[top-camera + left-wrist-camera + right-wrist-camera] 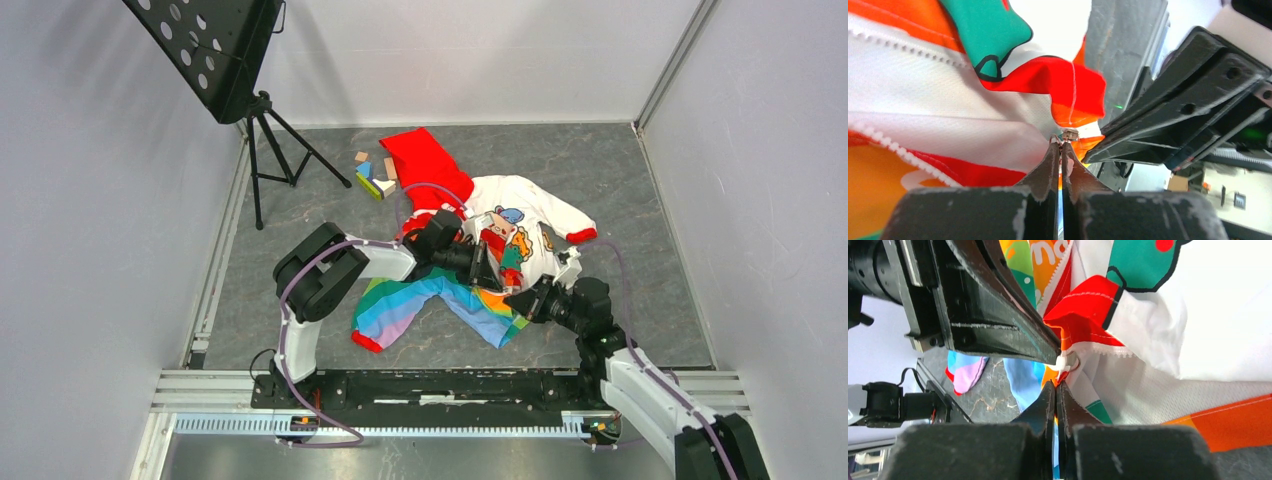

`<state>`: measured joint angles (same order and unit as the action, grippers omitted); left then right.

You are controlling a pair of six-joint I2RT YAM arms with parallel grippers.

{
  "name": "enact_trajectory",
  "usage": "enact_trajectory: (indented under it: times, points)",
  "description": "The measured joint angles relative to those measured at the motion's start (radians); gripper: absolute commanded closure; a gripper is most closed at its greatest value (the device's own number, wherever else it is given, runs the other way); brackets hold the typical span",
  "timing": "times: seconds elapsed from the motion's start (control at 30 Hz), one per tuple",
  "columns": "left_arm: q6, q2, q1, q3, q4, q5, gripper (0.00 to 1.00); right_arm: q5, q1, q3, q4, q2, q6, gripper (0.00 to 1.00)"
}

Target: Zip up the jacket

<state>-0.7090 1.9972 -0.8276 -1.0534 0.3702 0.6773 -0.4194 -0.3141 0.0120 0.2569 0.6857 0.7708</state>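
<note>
The jacket [520, 225] lies crumpled on the grey floor, with its red hood [425, 160] at the back and a rainbow sleeve [400, 305] at the front left. My left gripper [492, 272] is shut on the small metal zipper pull [1069, 134] at the jacket's lower edge. My right gripper [522, 297] meets it there and is shut on the fabric just below the white zipper slider [1063, 361]. The white zipper teeth [888, 145] run apart, so the front is open above the slider. The left gripper's black fingers [998, 305] fill the upper left of the right wrist view.
A black music stand [215, 50] on a tripod stands at the back left. Several small wooden blocks [372, 172] lie beside the hood. White walls enclose the floor on three sides. A metal rail [400, 385] carries both arm bases at the near edge.
</note>
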Motion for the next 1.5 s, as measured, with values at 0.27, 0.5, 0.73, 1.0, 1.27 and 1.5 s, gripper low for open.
enact_trajectory:
  times: [0.27, 0.5, 0.73, 1.0, 1.27, 1.5]
  points:
    - [0.109, -0.127, -0.051, -0.068, -0.261, -0.293, 0.98, 0.095, -0.003, -0.001, -0.089, -0.221, 0.101, 1.0]
    - [0.191, -0.156, -0.061, -0.108, -0.437, -0.494, 0.98, 0.135, -0.003, -0.001, -0.129, -0.329, 0.126, 1.0]
    - [0.285, -0.164, -0.061, -0.183, -0.597, -0.769, 0.98, 0.267, -0.003, 0.003, -0.335, -0.506, 0.104, 1.0]
    - [0.388, -0.032, 0.006, -0.426, -0.711, -1.065, 0.98, 0.373, -0.003, 0.018, -0.387, -0.612, 0.108, 1.0]
    - [0.498, 0.09, 0.147, -0.525, -0.74, -1.162, 0.98, 0.399, -0.006, 0.02, -0.398, -0.669, 0.126, 1.0]
    - [0.601, 0.145, 0.172, -0.626, -0.744, -1.222, 0.93, 0.45, -0.004, 0.024, -0.404, -0.676, 0.122, 0.89]
